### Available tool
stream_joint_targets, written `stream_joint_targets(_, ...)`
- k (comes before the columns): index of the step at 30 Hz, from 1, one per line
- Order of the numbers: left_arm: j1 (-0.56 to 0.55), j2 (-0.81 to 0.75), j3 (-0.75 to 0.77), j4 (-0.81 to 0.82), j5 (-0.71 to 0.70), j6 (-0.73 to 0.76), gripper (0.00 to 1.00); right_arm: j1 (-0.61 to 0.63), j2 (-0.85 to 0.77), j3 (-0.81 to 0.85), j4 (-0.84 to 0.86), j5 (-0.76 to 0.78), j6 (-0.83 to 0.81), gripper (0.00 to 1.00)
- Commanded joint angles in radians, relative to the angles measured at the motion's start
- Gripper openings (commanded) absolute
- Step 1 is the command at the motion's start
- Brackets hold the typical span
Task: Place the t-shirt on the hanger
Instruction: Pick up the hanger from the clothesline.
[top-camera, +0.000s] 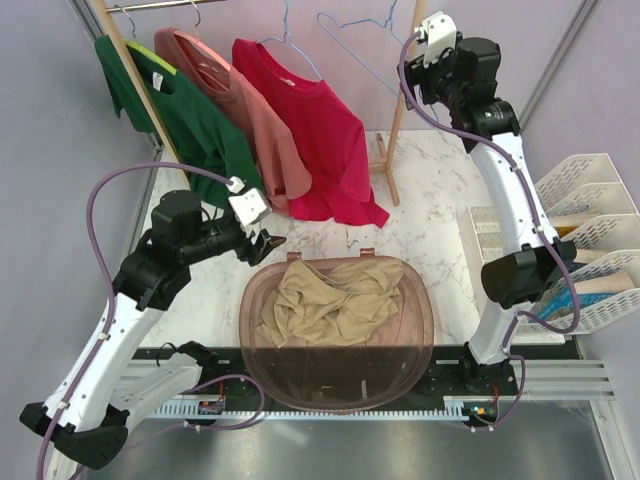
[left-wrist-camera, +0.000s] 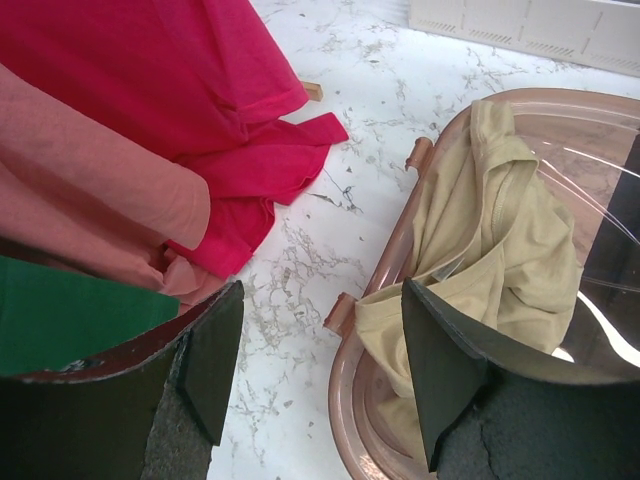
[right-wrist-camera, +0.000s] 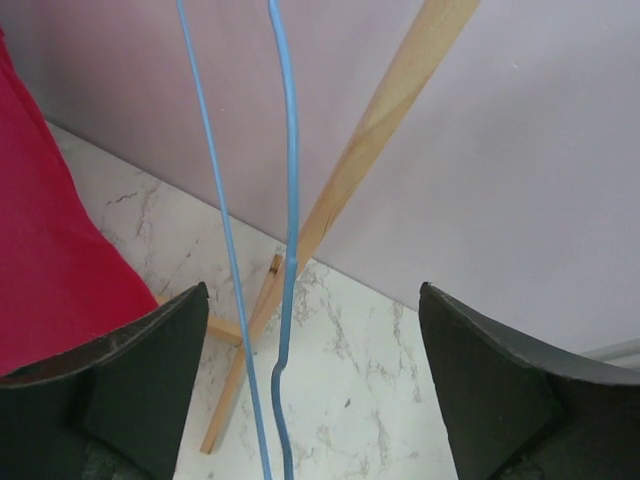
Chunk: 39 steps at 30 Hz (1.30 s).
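Observation:
The tan t-shirt (top-camera: 335, 300) lies crumpled in a translucent brown-pink basket (top-camera: 400, 345) at the table's near middle. It also shows in the left wrist view (left-wrist-camera: 490, 240), draped over the basket's rim (left-wrist-camera: 345, 400). My left gripper (top-camera: 266, 245) is open and empty, just off the basket's far-left rim (left-wrist-camera: 320, 370). The light-blue wire hanger (top-camera: 365, 28) hangs bare from the rack's rod at the back. My right gripper (top-camera: 412, 55) is raised beside it, open, with the hanger's two blue wires (right-wrist-camera: 290, 200) between its fingers, nearer the left one, untouched (right-wrist-camera: 310, 380).
A wooden rack (top-camera: 388, 150) stands at the back with a green shirt (top-camera: 190, 115), a salmon-pink shirt (top-camera: 245, 105) and a red shirt (top-camera: 315, 135) on hangers, their hems reaching the marble table near my left gripper. White wire trays (top-camera: 590, 240) stand at the right.

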Motion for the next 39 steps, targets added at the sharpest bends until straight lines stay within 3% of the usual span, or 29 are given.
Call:
stream_joint_targets(1,0.012,-0.006,0.001,0.045,0.031,-0.043,0.71,-0.001,0.046,0.075,0.096,-0.003,0.014,0.82)
stream_joint_targets(4,0.015,-0.001,-0.008,0.048,0.028,-0.038,0.71,-0.001,0.062,0.07,0.112,-0.018,0.012,0.6)
stream_joint_targets(5,0.015,-0.002,-0.01,0.05,0.028,-0.037,0.71,0.001,0.063,0.067,0.116,-0.021,0.008,0.48)
stream_joint_targets(7,0.015,0.004,-0.008,0.054,0.022,-0.037,0.71,0.001,0.056,0.063,0.119,-0.026,0.003,0.39)
stream_joint_targets(8,0.016,0.005,-0.007,0.057,0.019,-0.041,0.71,-0.001,0.051,0.05,0.128,-0.029,0.003,0.28)
stream_joint_targets(11,0.016,0.013,-0.002,0.066,0.022,-0.045,0.71,-0.001,0.025,0.011,0.173,-0.031,-0.001,0.1)
stream_joint_targets(14,0.016,0.027,0.005,0.07,0.022,-0.046,0.71,0.001,0.016,0.0,0.214,-0.018,0.008,0.0)
stream_joint_targets(25,0.018,0.042,0.018,0.068,0.019,-0.049,0.71,-0.002,-0.014,-0.131,0.466,-0.08,0.09,0.0)
stream_joint_targets(39,0.018,0.053,0.013,0.066,0.022,-0.043,0.71,-0.06,-0.107,-0.266,0.57,-0.236,0.192,0.0)
